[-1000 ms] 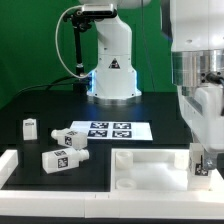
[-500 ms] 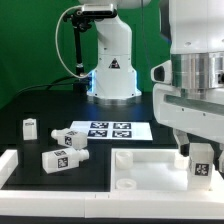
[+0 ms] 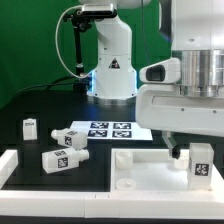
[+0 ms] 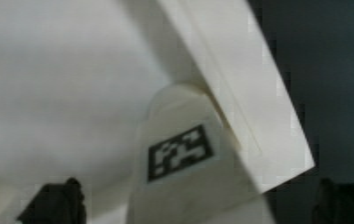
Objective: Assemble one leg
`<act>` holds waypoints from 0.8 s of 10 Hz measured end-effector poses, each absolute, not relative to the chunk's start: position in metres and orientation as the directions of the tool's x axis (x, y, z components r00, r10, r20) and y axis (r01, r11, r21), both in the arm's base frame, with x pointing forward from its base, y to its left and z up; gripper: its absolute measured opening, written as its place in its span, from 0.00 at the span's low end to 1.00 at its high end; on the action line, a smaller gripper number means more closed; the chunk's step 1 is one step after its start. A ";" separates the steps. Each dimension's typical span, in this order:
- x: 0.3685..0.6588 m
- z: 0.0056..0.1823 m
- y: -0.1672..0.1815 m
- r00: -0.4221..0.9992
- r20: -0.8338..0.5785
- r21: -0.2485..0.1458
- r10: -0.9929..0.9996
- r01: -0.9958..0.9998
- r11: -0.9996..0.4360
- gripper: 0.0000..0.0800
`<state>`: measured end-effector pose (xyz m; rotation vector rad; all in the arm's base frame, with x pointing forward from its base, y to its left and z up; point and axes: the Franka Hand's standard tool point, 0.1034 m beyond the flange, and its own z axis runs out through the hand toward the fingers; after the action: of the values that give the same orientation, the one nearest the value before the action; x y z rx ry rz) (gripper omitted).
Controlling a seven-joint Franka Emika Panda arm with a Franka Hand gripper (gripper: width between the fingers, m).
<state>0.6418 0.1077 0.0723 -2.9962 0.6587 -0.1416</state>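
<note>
1. You are looking at a large flat white panel (image 3: 140, 170) with round holes lying on the black worktop (image 3: 30, 105), near the front edge. It looks rigid, and it is not the part you are lifting.

2. The marker board (image 3: 104, 130) is lying flat behind the panel. It is carrying several black-and-white square tags; no words can be read on it.

3. The leg (image 3: 201, 160) is standing at the exterior view's right, at the panel's right end, under the arm. In the wrist view the leg (image 4: 200, 150) is sitting between the two dark fingertips (image 4: 58, 200), beside the panel's raised rim.

4. Judging by its look, the leg is a light, stiff plastic block with smooth, possibly slippery faces. You are best taking it across its two long flat sides, squarely, so that it is not twisting out.

5. The hand (image 4: 200, 205) is straddling the leg; whether its fingers are pressing on the block I cannot tell.

6. Other tagged blocks (image 3: 62, 157) are lying at the exterior view's left, one apart (image 3: 31, 126) at the back.

7. The leg's only markings are square fiducial tags (image 4: 181, 152); no brand or lettering is showing.
</note>
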 end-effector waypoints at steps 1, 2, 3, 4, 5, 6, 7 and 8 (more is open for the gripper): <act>0.641 0.071 0.108 0.891 0.071 -0.089 -0.449 -0.442 -0.892 0.66; 0.641 0.071 0.108 0.883 0.069 -0.090 -0.464 -0.458 -0.885 0.66; 0.641 0.071 0.108 0.867 0.066 -0.093 -0.494 -0.488 -0.868 0.48; 0.641 0.071 0.108 0.837 0.060 -0.097 -0.544 -0.538 -0.837 0.36; 0.641 0.071 0.108 0.798 0.053 -0.101 -0.600 -0.594 -0.798 0.36; 0.641 0.071 0.108 0.757 0.046 -0.105 -0.651 -0.645 -0.757 0.36; 0.640 0.070 0.108 0.711 0.037 -0.107 -0.703 -0.696 -0.710 0.36; 0.641 0.071 0.108 0.568 0.016 -0.106 -0.823 -0.817 -0.567 0.36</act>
<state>0.6406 0.1081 0.0706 -2.7045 1.4172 -0.0964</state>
